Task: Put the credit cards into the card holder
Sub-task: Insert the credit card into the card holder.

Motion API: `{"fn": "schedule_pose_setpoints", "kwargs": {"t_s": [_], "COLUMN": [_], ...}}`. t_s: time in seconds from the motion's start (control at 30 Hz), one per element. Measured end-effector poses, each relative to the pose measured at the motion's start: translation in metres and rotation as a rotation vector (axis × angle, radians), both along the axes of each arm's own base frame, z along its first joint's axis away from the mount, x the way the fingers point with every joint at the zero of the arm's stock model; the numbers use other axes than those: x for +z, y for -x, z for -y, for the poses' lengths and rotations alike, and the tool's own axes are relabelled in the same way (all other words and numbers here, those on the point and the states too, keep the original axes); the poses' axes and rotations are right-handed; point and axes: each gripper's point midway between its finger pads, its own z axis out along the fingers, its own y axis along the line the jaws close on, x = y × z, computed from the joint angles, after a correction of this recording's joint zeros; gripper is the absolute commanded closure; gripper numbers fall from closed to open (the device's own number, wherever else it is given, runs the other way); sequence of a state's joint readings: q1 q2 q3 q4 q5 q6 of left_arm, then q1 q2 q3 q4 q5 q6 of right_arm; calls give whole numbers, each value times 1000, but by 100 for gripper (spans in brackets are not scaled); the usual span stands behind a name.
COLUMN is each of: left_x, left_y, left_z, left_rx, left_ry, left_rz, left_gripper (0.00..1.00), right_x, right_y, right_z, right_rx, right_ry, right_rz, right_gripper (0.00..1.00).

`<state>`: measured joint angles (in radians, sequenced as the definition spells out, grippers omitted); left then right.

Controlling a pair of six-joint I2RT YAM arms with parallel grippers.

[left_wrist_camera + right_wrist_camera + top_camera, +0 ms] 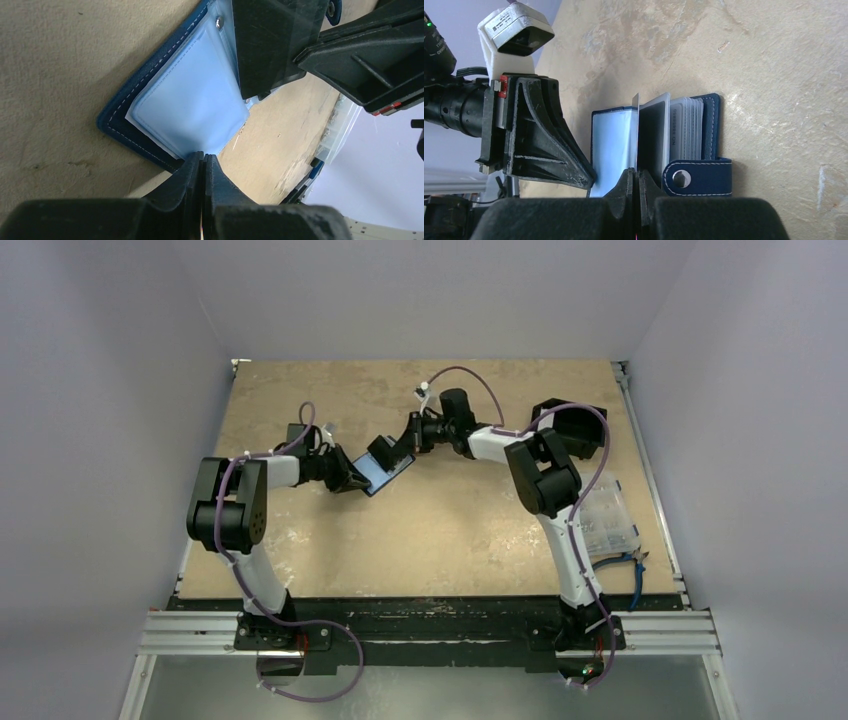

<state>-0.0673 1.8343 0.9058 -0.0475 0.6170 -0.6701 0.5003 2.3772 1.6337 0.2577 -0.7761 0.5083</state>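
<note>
The navy-blue card holder (385, 468) lies open mid-table, its light-blue sleeves fanned out. My left gripper (352, 480) is shut on the corner of a light-blue sleeve (190, 100), just inside the navy cover (125, 107). My right gripper (395, 448) is shut on a dark credit card (650, 135), held on edge between the sleeves of the card holder (711, 125). The same card (265, 45) shows dark behind clear plastic in the left wrist view. The snap strap (696, 177) sticks out beside my right gripper (635, 172). The left gripper (204, 157) touches the sleeve.
A black open-sided box (575, 425) stands at the back right. A clear plastic compartment box (610, 520) sits by the right edge, to the right of the right arm. Grey walls enclose the table on three sides.
</note>
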Motion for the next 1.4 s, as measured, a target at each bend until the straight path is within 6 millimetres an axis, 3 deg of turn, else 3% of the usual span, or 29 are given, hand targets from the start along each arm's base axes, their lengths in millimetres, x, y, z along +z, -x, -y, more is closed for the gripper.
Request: {"fn": "schedule_pose_setpoints", "kwargs": {"t_s": [0.57,1.4], "left_x": [0,0], "left_y": [0,0], "left_z": [0,0], "left_rx": [1,5], "left_ry": [7,14], "left_rz": [-4,-12], "left_gripper": [100,100], "right_x": [-8,-14], "right_y": [3,0], "right_z": [7,4], "right_rx": [-44,-22], "right_ry": [-128,-94], "right_rz": [-244,-240], "right_gripper": [100,100]}}
